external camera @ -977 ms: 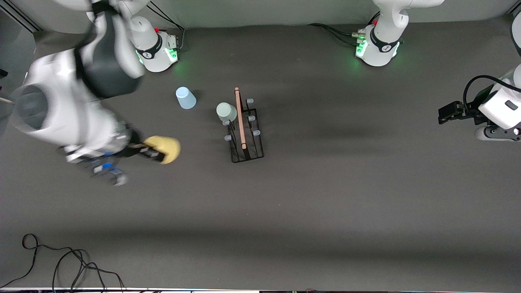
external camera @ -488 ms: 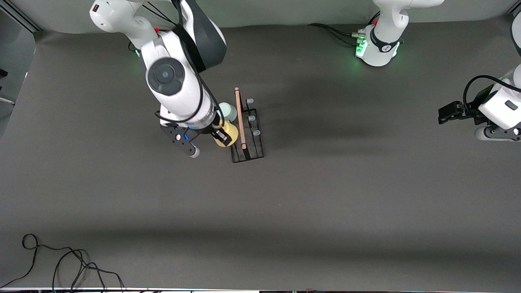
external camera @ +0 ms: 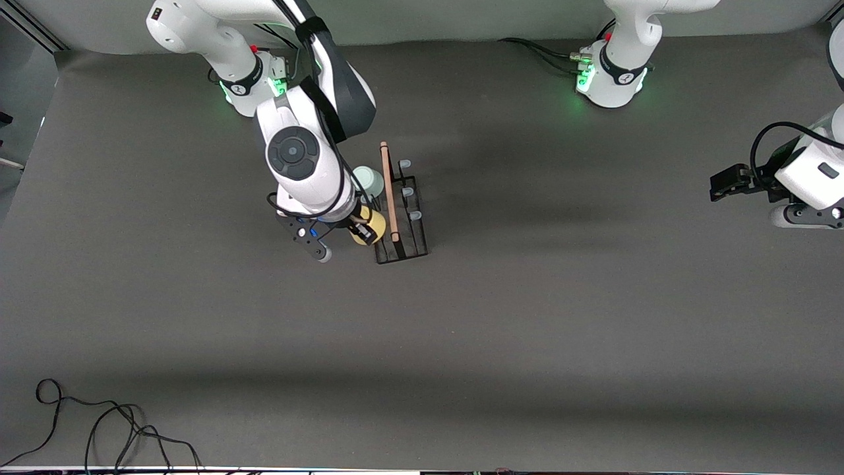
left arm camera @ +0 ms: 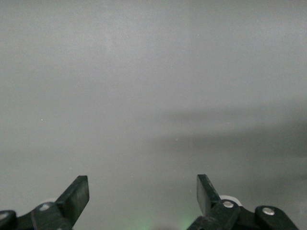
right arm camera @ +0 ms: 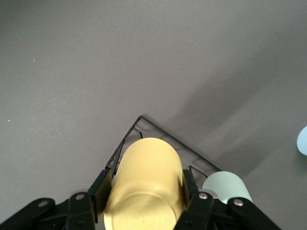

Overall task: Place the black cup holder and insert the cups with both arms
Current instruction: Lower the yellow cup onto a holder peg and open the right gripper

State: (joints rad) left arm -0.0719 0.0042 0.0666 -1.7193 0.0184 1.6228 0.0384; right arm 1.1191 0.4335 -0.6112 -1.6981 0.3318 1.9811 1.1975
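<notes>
The right arm (external camera: pixel 310 125) reached out from its base at the top of the front view, its upper link folded forward and its wrist bent down over the table beside the black cup holder (external camera: pixel 401 218). Its forearm stood nearly end-on to the high camera, so that the round dark grey joint cap faced upward. The right gripper (external camera: pixel 361 229) hung over the rack's side toward the right arm's end of the table, its jaws closed on the yellow cup (external camera: pixel 369 226). In the right wrist view the two black fingers (right arm camera: pixel 100 191) pressed against the sides of the yellow cup (right arm camera: pixel 144 184), whose closed bottom pointed toward the wrist, over the wire base of the cup holder (right arm camera: pixel 144 125).

The cup holder stood upright on the table near the middle, its wooden rod (external camera: pixel 389 191) running along the top. The pale green cup (external camera: pixel 367 181) sat upside down on a peg on the same side of the rack, farther from the front camera than the yellow cup. A sliver of the blue cup (right arm camera: pixel 302 140) showed at the edge of the right wrist view.

The left arm (external camera: pixel 808 171) waited at its own end of the table. The left gripper (external camera: pixel 723 185) was held up in the air with its jaws spread wide and nothing between its fingers (left arm camera: pixel 76 196).
</notes>
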